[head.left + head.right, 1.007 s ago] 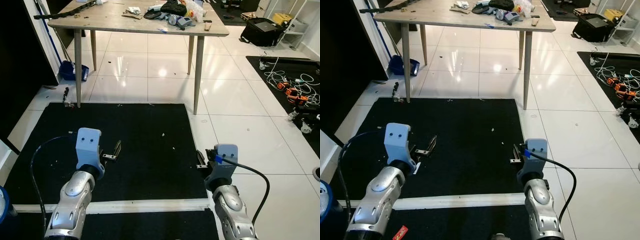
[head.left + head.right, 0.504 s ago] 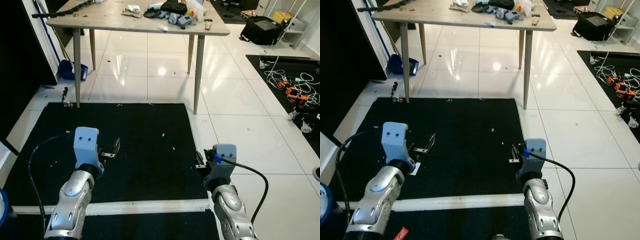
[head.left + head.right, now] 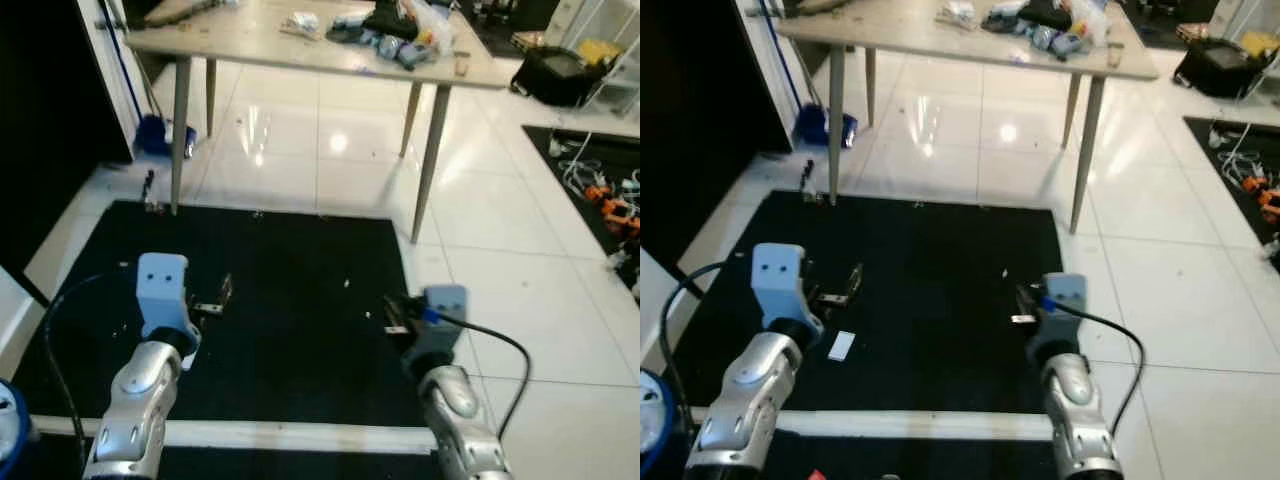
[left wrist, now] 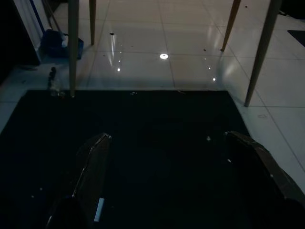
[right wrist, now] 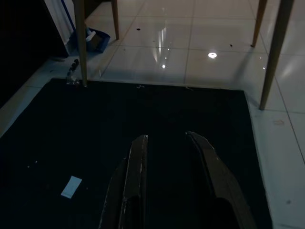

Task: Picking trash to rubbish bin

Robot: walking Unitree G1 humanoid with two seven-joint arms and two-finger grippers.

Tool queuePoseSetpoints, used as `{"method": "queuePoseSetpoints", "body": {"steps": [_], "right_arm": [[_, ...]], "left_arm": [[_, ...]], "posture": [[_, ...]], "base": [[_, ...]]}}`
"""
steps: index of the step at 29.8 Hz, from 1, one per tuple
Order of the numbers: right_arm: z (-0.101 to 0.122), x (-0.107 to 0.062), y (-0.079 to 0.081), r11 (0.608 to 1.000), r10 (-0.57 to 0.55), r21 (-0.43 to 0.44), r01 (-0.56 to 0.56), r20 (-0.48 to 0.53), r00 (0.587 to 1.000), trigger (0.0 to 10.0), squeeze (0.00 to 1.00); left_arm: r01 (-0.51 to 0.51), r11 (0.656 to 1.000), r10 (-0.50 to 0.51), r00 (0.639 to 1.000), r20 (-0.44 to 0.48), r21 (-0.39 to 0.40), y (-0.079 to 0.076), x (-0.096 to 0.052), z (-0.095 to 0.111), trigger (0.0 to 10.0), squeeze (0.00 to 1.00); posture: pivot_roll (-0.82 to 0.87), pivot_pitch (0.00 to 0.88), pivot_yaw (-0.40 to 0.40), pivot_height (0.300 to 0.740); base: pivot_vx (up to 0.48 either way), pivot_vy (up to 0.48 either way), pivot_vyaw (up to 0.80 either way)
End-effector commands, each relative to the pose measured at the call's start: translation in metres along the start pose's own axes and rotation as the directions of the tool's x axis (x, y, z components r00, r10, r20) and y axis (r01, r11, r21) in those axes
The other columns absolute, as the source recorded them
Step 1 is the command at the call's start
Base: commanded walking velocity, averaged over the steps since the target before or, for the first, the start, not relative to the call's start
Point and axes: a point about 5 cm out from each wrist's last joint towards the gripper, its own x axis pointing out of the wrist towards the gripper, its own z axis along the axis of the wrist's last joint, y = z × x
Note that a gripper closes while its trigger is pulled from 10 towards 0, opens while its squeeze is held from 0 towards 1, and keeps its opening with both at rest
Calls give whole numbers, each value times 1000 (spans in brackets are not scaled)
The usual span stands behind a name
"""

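A small white paper scrap [image 3: 841,345] lies on the black mat [image 3: 300,260], just ahead of my left arm; it also shows as the pale scrap [image 5: 71,186] in the right wrist view. My left gripper [image 3: 215,297] hovers low over the mat beyond the scrap, fingers wide apart and holding nothing [image 4: 167,137]. My right gripper [image 3: 393,312] hangs near the mat's right edge, its fingers [image 5: 137,176] a narrow gap apart with nothing between them. The blue rim of a bin [image 3: 6,430] sits at the bottom left corner.
A wooden table [image 3: 250,45] cluttered with items stands beyond the mat on glossy white tiles. A blue dustpan [image 3: 160,135] leans by the dark wall on the left. Cables [image 3: 612,195] and a black bag [image 3: 560,75] lie to the right. A white strip [image 3: 910,424] edges the mat's near side.
The whole picture has shifted, so the camera has moved; the table now sits further right. Both arms keep the same pose. The white scrap now shows fully beside my left arm.
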Motion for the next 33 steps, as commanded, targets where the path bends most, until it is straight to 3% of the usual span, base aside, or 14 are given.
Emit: {"method": "queuePoseSetpoints", "body": {"steps": [1,33], "right_arm": [[-3,-4,-6,1000,-19,-6,19,-20,1000,10000,0],[0,0,-14,998,-40,-39,40,8,999,10000,0]], "left_arm": [[14,1000,-15,1000,-7,-8,-3,-2,-1,10000,0],[22,1000,-22,1000,17,-6,-5,7,7,10000,0]], "posture": [[34,177,-16,740],[41,166,4,740]], "base": [[352,0,0],[350,0,0]]}}
